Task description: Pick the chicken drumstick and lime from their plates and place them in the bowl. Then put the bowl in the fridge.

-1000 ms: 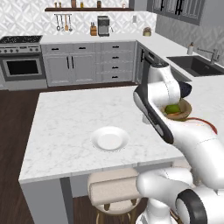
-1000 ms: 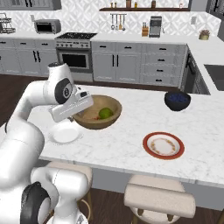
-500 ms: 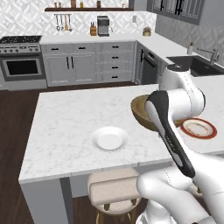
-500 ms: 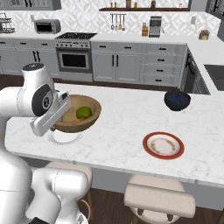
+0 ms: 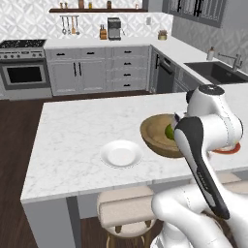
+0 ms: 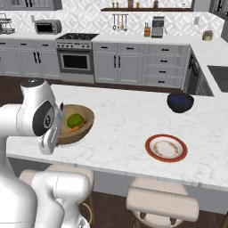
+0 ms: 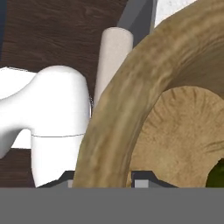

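Observation:
The wooden bowl hangs just above the island's near edge, and my gripper is shut on its rim, one fingertip on each side of the wall. Inside it lie the green lime and the orange-brown chicken drumstick. In the left base view the bowl shows the lime beside my forearm. The plain white plate and the red-rimmed plate both stand bare on the island. The fridge is out of view.
A dark blue bowl sits at the island's far right. Padded stools stand under the near edge. A sink is set in the right counter, and the stove is behind.
The arm has swung the bowl, with lime and drumstick in it, leftward across the island and nearer the front edge. The plates have not moved.

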Available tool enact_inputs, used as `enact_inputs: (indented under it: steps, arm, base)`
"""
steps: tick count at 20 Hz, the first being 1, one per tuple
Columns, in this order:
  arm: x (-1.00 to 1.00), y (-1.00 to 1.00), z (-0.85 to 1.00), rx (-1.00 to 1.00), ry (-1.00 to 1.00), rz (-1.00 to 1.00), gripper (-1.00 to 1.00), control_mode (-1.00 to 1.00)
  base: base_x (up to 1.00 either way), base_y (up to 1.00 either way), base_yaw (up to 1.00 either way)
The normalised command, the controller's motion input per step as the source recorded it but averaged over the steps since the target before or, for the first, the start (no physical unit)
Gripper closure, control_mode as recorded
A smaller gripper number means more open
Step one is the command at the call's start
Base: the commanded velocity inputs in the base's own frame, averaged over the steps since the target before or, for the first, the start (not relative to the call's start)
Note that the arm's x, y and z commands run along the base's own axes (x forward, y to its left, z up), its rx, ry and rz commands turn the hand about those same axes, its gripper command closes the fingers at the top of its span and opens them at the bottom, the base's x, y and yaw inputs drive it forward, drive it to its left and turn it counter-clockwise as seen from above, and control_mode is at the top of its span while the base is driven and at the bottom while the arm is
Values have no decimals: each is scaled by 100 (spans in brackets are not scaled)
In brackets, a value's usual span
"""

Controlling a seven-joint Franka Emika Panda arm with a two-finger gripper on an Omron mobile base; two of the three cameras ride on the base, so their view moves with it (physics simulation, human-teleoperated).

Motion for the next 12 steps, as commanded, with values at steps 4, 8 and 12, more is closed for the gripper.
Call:
enact_inputs:
  steps: [4, 8, 12]
  arm:
    - [0, -9, -29, -4, 0, 0, 100, -100]
    - [0, 0, -2, 0, 0, 0, 100, -100]
    - [-10, 0, 0, 0, 0, 0, 100, -100]
  base:
    - [0, 0, 0]
    - [0, 0, 0]
    - [0, 0, 0]
